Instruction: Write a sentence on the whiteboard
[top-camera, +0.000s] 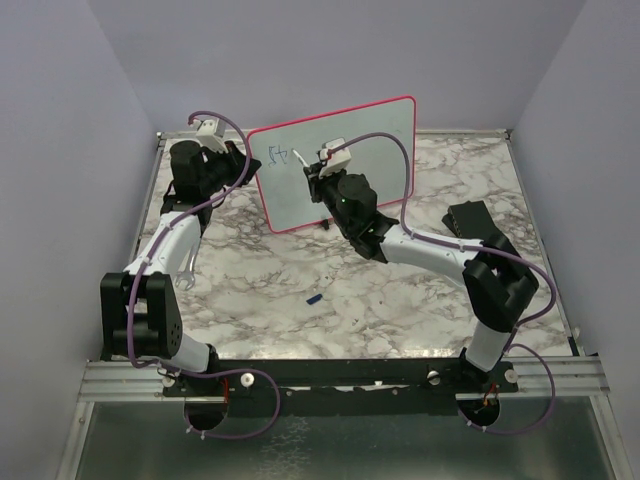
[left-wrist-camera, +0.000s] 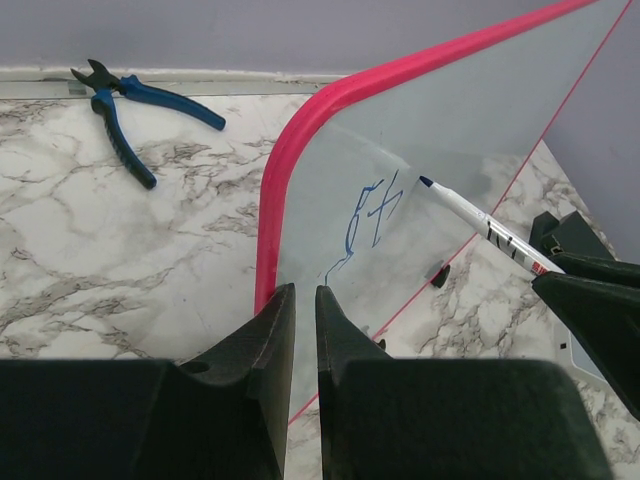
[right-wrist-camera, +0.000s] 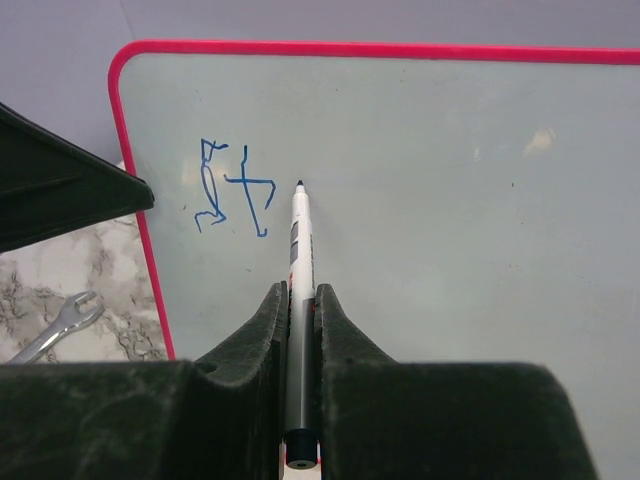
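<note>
The whiteboard (top-camera: 365, 150) stands upright on two black feet at the back of the marble table, with a pink-red frame. Of the sentence, only two blue marks (top-camera: 277, 156) like "St" show, near the board's top left; they also show in the right wrist view (right-wrist-camera: 235, 195) and the left wrist view (left-wrist-camera: 370, 215). My right gripper (right-wrist-camera: 300, 290) is shut on a white marker (right-wrist-camera: 300, 235), whose tip is at the board just right of the marks. My left gripper (left-wrist-camera: 305, 290) is at the board's left frame, jaws nearly together with nothing between them.
Blue-handled pliers (left-wrist-camera: 125, 110) lie behind the board's left side near the back wall. A steel wrench (top-camera: 185, 275) lies by the left arm. A small blue cap (top-camera: 314, 298) lies mid-table. A dark block (top-camera: 470, 218) sits to the right.
</note>
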